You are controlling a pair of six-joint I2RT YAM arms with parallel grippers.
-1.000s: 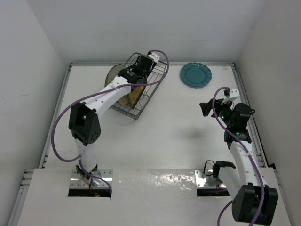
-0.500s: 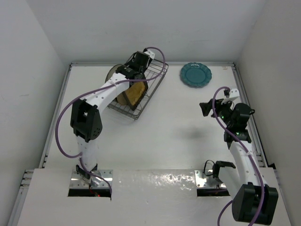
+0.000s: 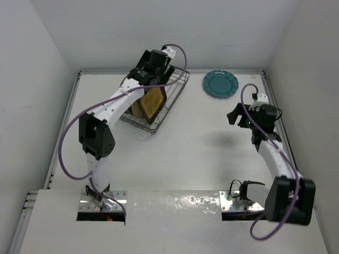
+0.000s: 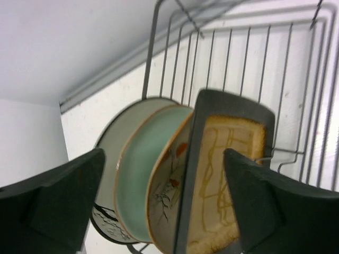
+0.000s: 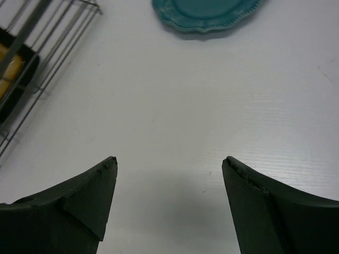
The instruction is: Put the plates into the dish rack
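The scalloped teal plate [image 3: 220, 84] lies flat on the tabletop [image 3: 201, 153], far right, near the back edge: the one plate not yet racked. It's round, so there's no long axis to line up with, only a low rim to get under.

From the right gripper [image 5: 168, 161] it sits straight ahead, a shade left, with bare tabletop between. That gripper hovers with its jaws spread wide, holding nothing.

The right arm is clearly the nearer one. The left gripper [image 4: 164, 153] hangs over the dish rack [image 3: 168, 108], well apart from the teal plate, its jaws wide either side of the square amber plate [image 4: 225, 180] without gripping it.

That plate stands on edge beside the cream floral plate [image 4: 167, 196], the pale aqua plate [image 4: 137, 180] and the grey dark-rimmed plate [image 4: 108, 159].

My call: the right arm reaches forward next.
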